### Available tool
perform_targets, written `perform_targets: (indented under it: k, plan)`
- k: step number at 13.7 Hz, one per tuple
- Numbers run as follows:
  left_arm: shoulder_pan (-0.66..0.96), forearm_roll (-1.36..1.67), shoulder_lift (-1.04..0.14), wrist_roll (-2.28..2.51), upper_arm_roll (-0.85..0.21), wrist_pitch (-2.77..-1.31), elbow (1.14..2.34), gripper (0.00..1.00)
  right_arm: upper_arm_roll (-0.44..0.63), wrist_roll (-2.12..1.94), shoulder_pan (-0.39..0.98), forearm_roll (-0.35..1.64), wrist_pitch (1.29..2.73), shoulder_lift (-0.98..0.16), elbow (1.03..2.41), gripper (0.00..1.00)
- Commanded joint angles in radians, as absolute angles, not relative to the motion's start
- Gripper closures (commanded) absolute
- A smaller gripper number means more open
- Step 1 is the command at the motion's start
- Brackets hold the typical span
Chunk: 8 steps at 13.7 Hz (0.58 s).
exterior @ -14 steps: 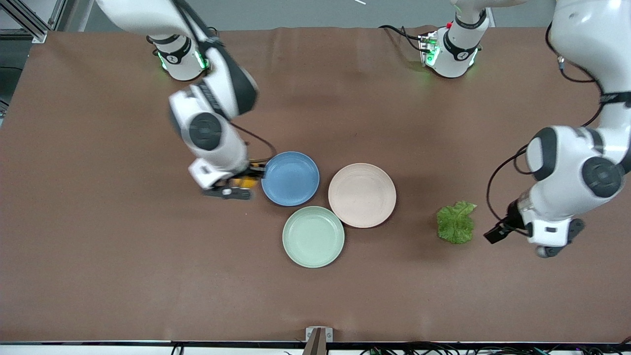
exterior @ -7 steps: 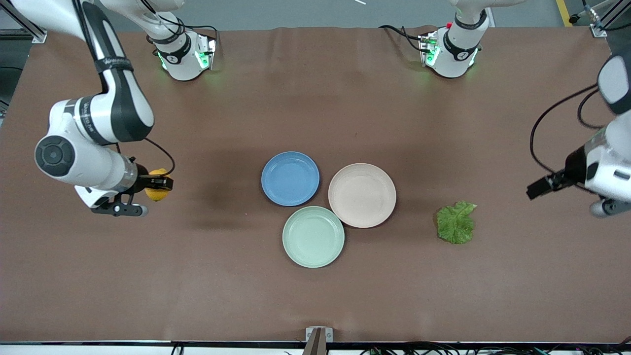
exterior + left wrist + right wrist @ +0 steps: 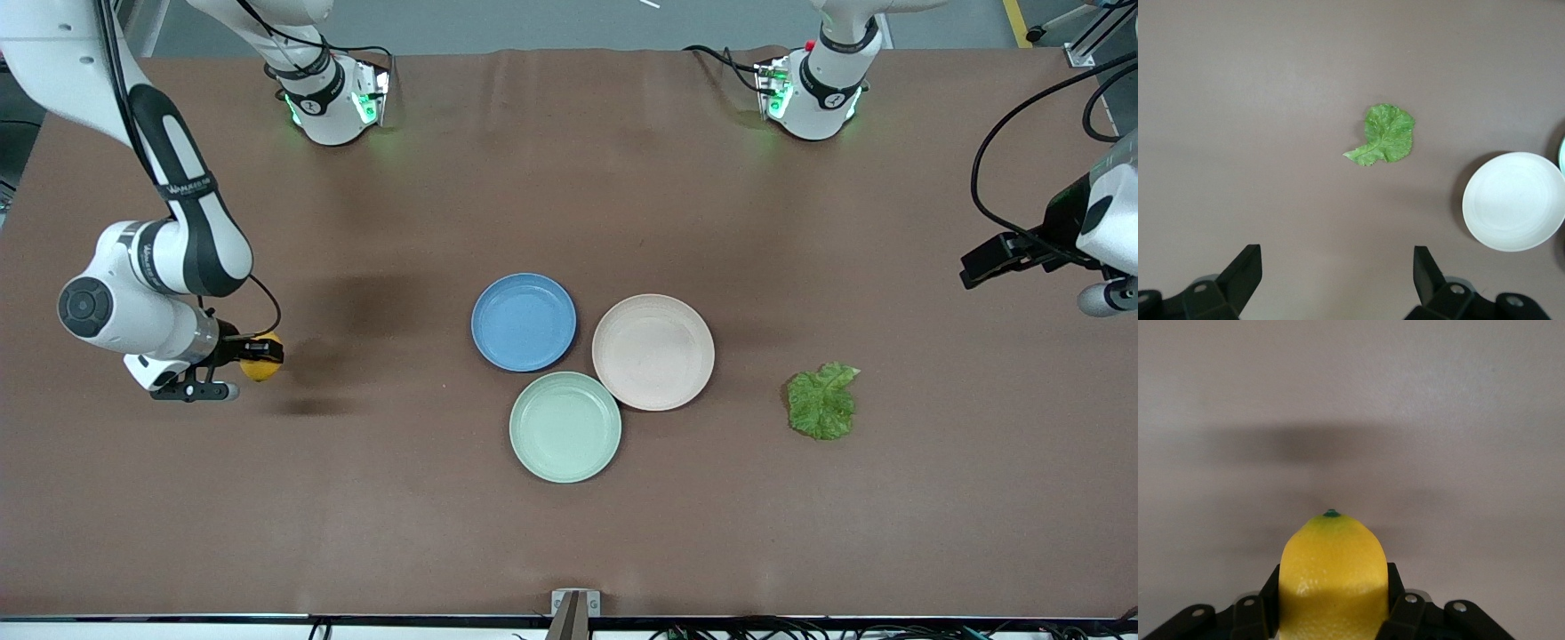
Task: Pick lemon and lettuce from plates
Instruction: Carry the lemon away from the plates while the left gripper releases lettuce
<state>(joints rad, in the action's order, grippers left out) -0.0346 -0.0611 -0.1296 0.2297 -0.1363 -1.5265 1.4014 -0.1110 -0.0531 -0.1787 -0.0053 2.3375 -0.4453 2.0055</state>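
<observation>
Right pincer (image 3: 258,356) clamped on the lemon (image 3: 261,356), low over bare worktop (image 3: 569,551) toward the right arm's end, well apart from the plates. Lemon smooth, waxy, oval; its pointed green-tipped end juts out ahead of the fingers (image 3: 1399,613), so the long axis runs along the pincer's reach.

Left pincer (image 3: 1338,270) released, jaws wide, up over the left arm's edge of the worktop. Lettuce (image 3: 822,400) lies flat on the worktop between the beige-pink plate (image 3: 653,352) and that edge; crinkled, pale-veined, ragged, limp-looking.

Blue plate (image 3: 524,321) and beige-pink plate both bare, matte, shallow. Judgement: only a set-down of the lemon remains.
</observation>
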Motion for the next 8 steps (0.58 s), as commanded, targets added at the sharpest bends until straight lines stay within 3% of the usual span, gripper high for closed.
perform_targets:
  k: [1,4,5,6,7,8]
  plan:
    - [-0.035,-0.061,-0.045,0.147,-0.127,-1.506,1.46,0.0,-0.13,-0.058,-0.198,-0.018,2.442,-0.472,2.071,0.93]
    - [-0.051,-0.049,0.058,0.146,-0.129,-1.505,1.581,0.0,-0.13,-0.058,-0.199,-0.023,2.453,-0.48,2.082,0.89]
    - [-0.051,-0.051,0.064,0.147,-0.135,-1.505,1.589,0.0,-0.13,-0.055,-0.199,-0.023,2.45,-0.48,2.08,0.72]
    - [-0.054,-0.049,0.061,0.144,-0.135,-1.505,1.585,0.0,-0.13,-0.051,-0.199,-0.023,2.442,-0.477,2.077,0.24]
    - [-0.054,-0.049,0.061,0.144,-0.133,-1.505,1.585,0.0,-0.13,-0.048,-0.199,-0.023,2.436,-0.463,2.075,0.02]
    - [-0.054,-0.049,0.061,0.143,-0.133,-1.505,1.583,0.0,-0.13,-0.045,-0.198,-0.023,2.418,-0.437,2.071,0.01]
